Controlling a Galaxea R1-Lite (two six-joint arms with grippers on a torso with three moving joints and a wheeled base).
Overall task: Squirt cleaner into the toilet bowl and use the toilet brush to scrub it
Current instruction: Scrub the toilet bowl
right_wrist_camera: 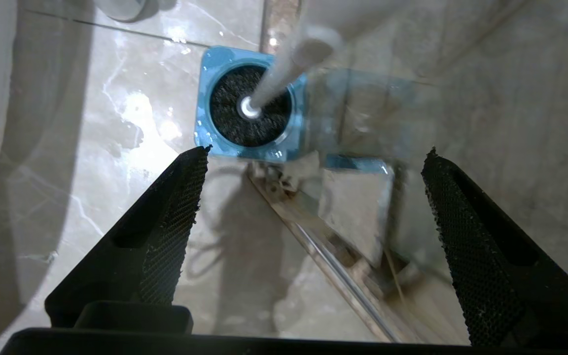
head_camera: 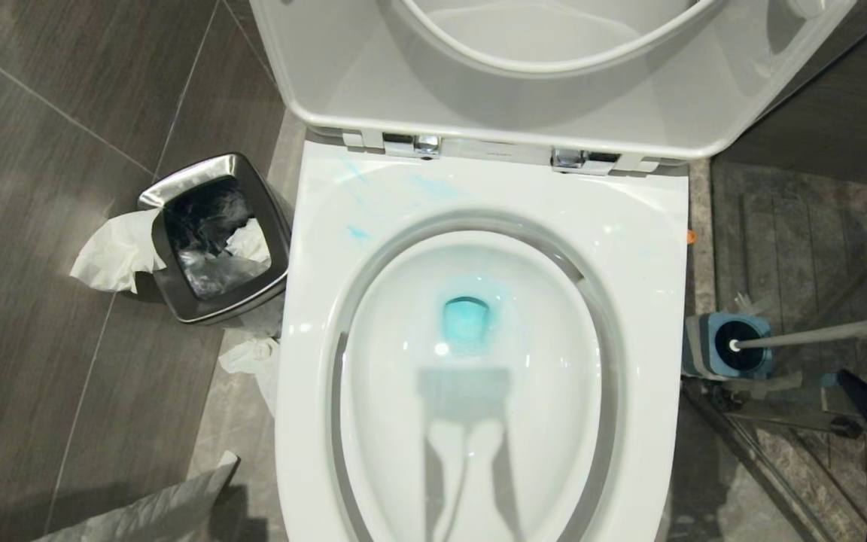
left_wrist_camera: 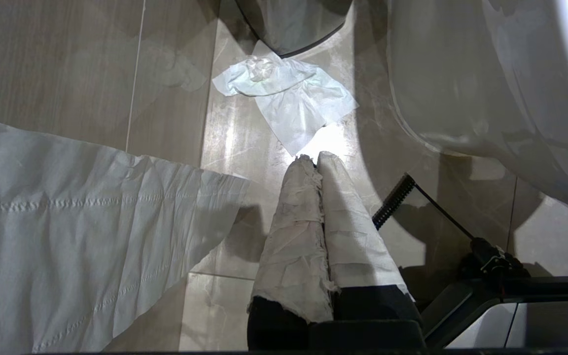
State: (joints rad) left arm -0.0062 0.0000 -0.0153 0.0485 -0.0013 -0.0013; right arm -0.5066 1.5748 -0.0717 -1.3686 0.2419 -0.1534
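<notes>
Brush [head_camera: 817, 335]: stood head-down in its blue holder [head_camera: 727, 346] on the floor right of the bowl [head_camera: 471, 361], handle leaning outward, free for taking. Bowl: seat and lid raised, blue cleaner pooled at the drain and streaked on the rim, so squirting seemed done and scrubbing due. Right gripper [right_wrist_camera: 313, 162]: hung above the holder, jaws spread wide and empty, apparently lined up for the handle. Left gripper [left_wrist_camera: 316, 162]: low beside the bowl, tissue-wrapped fingers pressed together, idle. Bin [head_camera: 211, 237]: left of the bowl, tissue spilling out.

Toilet brush [head_camera: 817, 335] handle tip cut off by frame edge; bristles visible in holder [head_camera: 727, 346].
</notes>
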